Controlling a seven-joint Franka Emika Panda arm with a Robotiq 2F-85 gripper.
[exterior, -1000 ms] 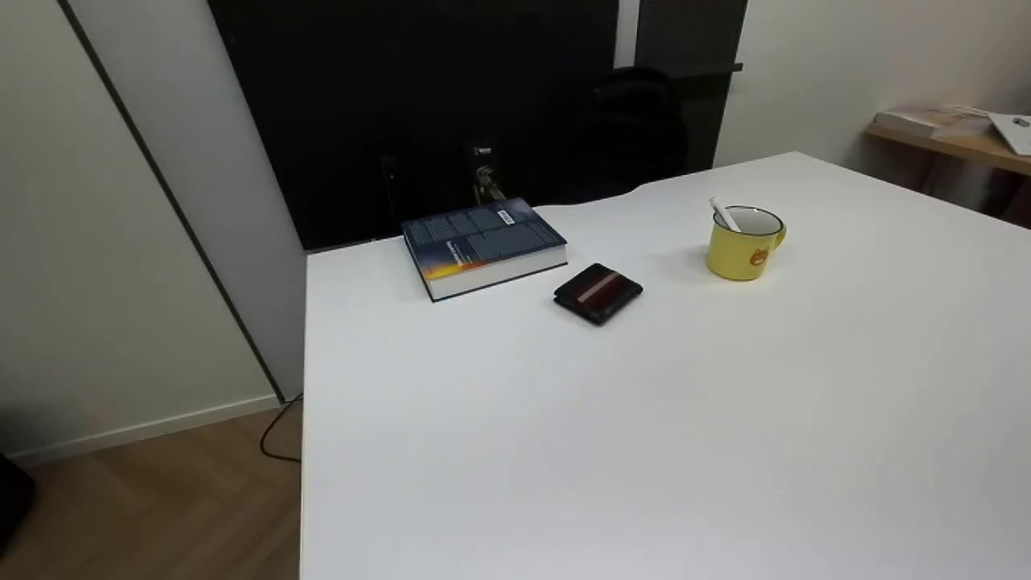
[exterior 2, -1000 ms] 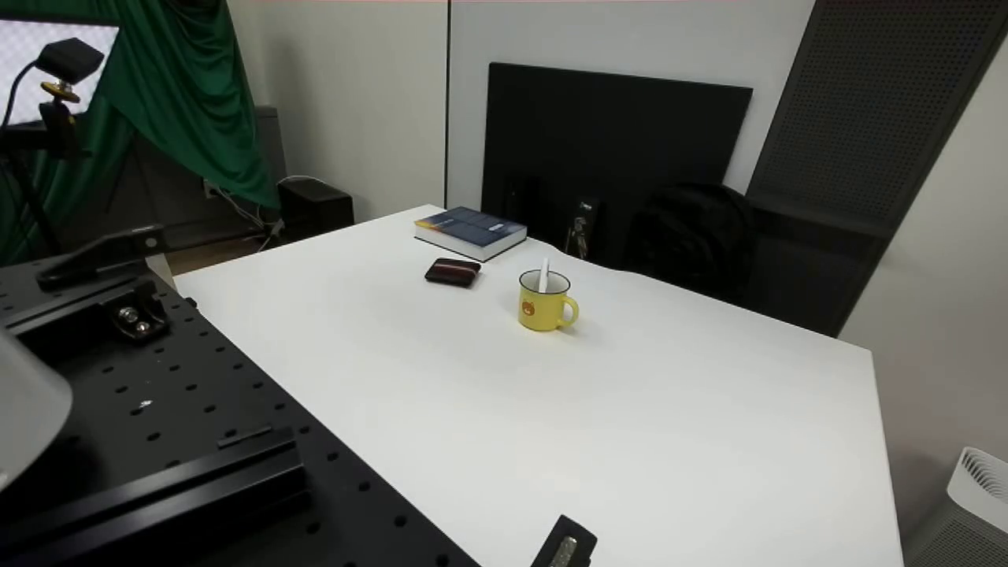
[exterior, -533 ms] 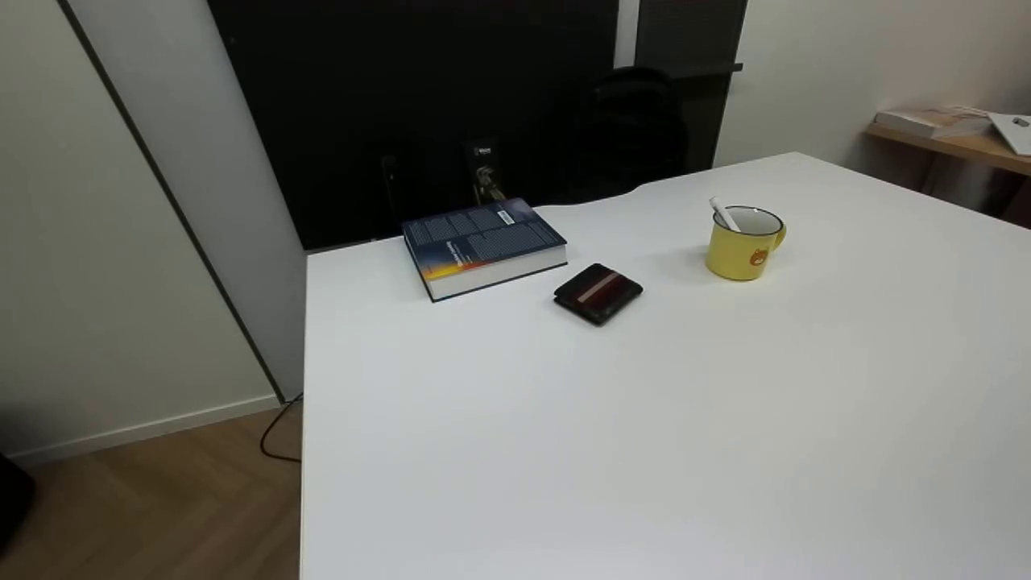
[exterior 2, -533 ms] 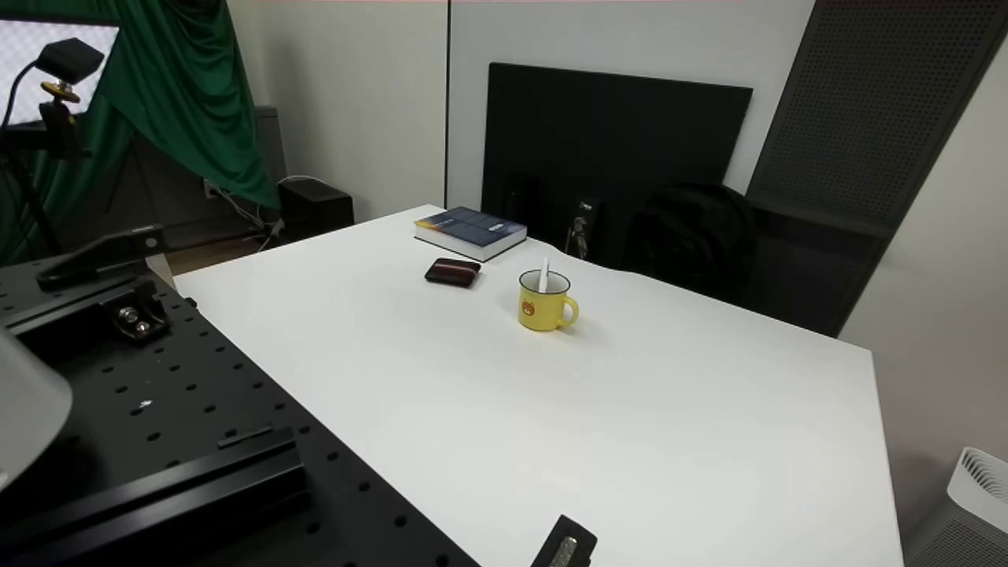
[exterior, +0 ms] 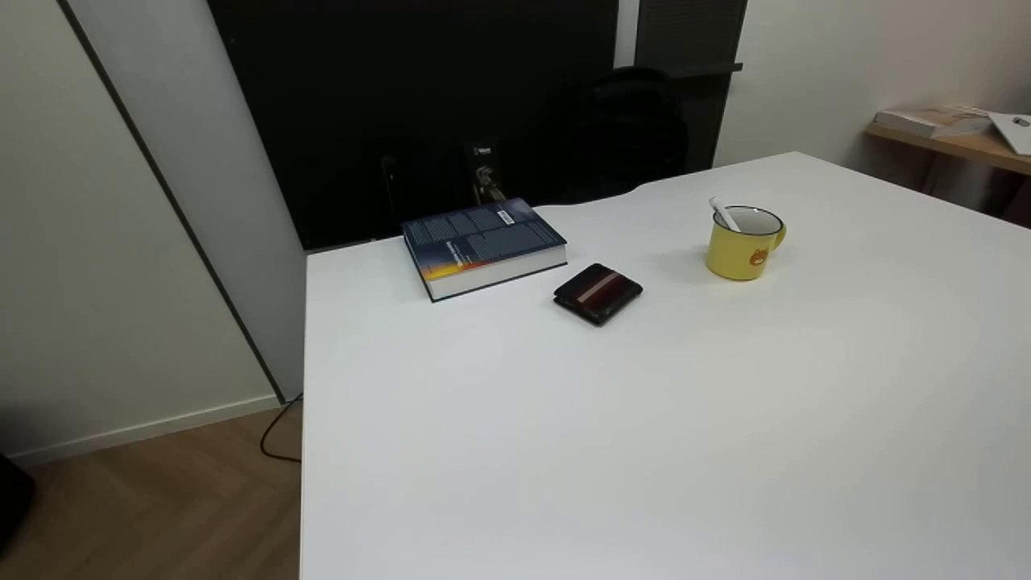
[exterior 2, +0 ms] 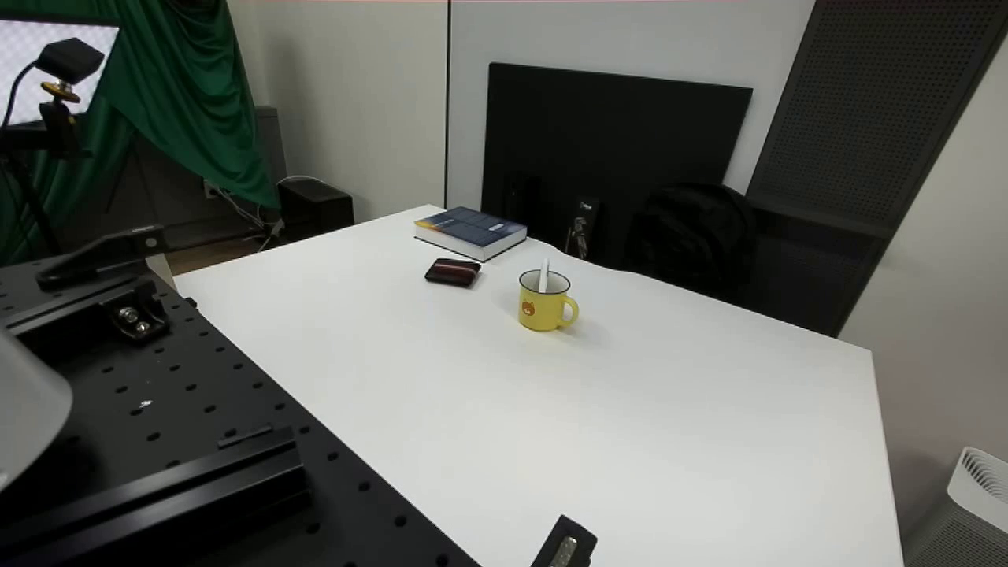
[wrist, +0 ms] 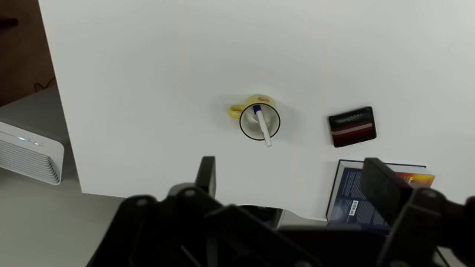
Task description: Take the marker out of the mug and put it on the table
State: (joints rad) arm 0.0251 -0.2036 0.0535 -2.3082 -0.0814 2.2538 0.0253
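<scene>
The yellow mug stands upright on the white table; it also shows in an exterior view and in the wrist view. The white marker leans inside it, blue-purple cap end down in the mug and white end sticking out over the rim. The marker shows in both exterior views. My gripper shows only in the wrist view. Its two fingers are wide apart with nothing between them. It is above the table, apart from the mug. Neither exterior view shows the gripper.
A flat dark case with a red and pale stripe lies beside the mug, with a thick blue-grey book beyond it. A black perforated base borders the table. A white appliance stands off the table's edge.
</scene>
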